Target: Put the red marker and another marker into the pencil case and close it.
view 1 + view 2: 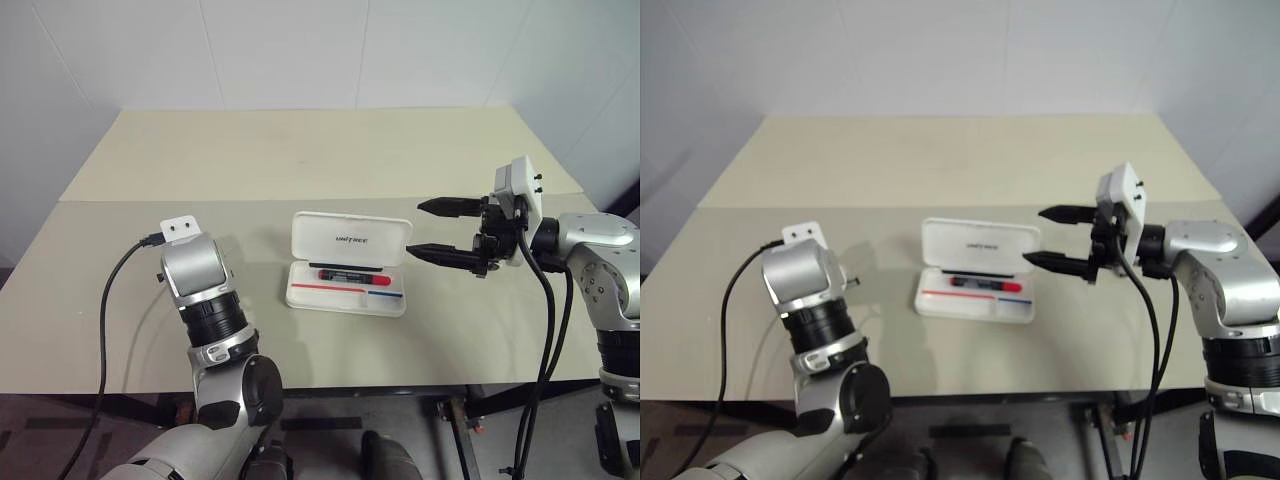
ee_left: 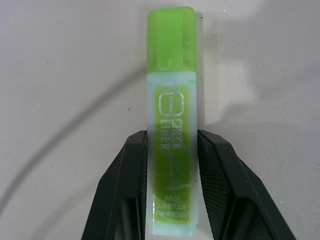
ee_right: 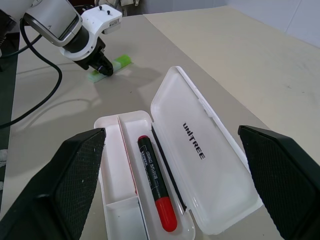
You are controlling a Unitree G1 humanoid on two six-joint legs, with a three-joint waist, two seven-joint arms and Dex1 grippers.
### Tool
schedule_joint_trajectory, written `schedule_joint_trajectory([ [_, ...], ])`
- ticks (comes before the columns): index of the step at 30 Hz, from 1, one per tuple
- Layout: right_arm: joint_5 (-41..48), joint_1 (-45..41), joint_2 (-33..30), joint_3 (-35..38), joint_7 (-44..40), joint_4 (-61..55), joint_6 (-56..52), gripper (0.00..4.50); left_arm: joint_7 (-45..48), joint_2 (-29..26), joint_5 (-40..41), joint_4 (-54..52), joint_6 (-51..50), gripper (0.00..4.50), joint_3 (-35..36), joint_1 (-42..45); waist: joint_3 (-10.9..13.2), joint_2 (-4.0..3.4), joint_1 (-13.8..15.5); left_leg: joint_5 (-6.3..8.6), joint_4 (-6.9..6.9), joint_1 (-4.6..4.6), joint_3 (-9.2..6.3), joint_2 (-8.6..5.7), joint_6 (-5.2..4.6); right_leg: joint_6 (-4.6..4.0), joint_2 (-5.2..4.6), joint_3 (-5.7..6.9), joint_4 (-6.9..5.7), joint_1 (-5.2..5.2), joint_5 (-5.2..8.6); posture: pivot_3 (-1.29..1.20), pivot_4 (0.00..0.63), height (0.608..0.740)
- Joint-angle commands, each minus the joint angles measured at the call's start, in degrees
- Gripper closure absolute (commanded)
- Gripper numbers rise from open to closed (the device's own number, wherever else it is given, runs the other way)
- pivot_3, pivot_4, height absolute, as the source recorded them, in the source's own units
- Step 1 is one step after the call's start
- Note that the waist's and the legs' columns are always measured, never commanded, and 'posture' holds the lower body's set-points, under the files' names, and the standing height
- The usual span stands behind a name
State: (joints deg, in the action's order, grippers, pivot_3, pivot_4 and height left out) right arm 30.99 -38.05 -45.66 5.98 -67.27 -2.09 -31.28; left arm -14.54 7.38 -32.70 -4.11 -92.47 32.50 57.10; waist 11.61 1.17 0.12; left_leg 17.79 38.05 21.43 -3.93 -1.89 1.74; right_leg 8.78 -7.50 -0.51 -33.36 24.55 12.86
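pencil case [image 1: 347, 272] at mid-table in the left eye view: white, hinged, open, its lid standing up behind the tray, logo facing me. red marker [image 1: 349, 276] lies lengthwise in the tray, behind the printed red-and-blue stripe. my right gripper [image 1: 438, 229] hangs just right of the case, above the table [image 1: 300, 150], fingers spread wide, nothing between them. my left wrist sits left of the case, pointing down at the table.

left wrist view: my left gripper [image 2: 171, 165] has its two black fingers [image 2: 124, 185] pressed against both sides of the light-green marker [image 2: 171, 120], which lies on the table, cap pointing away from me.

right wrist view: case open, red marker in the long compartment, red cap toward my right gripper's wide-apart fingers [image 3: 60, 180]; small end compartment beside it. beyond the case, my left gripper holds the light-green marker, well apart from the case.
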Motion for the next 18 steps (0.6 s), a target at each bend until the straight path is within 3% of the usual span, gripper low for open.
schedule_joint_trajectory([
  [1, 1.0, -1.22, -0.47, 1.48, -0.12, -1.36, 1.05, 0.0, 1.35, 4.93, -1.68, -0.85, -0.03, 3.43, -1.55, 1.73, 0.0, 0.0, 0.01, 0.0, 0.0, 0.0, 0.0, 0.0, 0.0, 0.0, 0.0, 0.0, -0.01, 0.0, 0.0, 0.0, 0.15, 0.74],
  [5, 0.81, -0.97, -0.48, 1.49, -0.06, -1.37, 1.33, 0.0, 3.29, 1.5, 0.51, -1.89, -0.03, 3.43, -3.07, 1.02, 0.0, 0.0, 0.24, 0.0, 0.01, 0.01, 0.0, 0.0, 0.0, 0.0, 0.0, 0.0, -0.01, 0.0, 0.0, 0.0, 0.15, 0.74],
  [11, 0.42, -0.6, -0.75, 1.58, -0.1, -1.17, 2.03, 0.0, 12.33, -4.86, 12.13, -5.48, 5.8, 3.43, -6.06, -0.29, 0.0, 0.0, 0.48, 0.0, 0.0, 0.04, 0.0, 0.01, 0.01, 0.0, -0.01, 0.0, 0.01, 0.03, 0.0, 0.0, 0.15, 0.74],
  [18, 0.24, 0.13, -1.86, 2.28, 0.11, -1.39, 2.29, 0.0, 32.44, -18.04, 30.46, -2.76, 20.86, 3.43, -9.18, -2.47, 0.0, 0.0, -0.13, 0.0, 0.01, 0.03, 0.0, 0.02, 0.03, 0.0, -0.01, 0.0, -0.03, 0.06, 0.0, 0.0, 0.15, 0.74],
])
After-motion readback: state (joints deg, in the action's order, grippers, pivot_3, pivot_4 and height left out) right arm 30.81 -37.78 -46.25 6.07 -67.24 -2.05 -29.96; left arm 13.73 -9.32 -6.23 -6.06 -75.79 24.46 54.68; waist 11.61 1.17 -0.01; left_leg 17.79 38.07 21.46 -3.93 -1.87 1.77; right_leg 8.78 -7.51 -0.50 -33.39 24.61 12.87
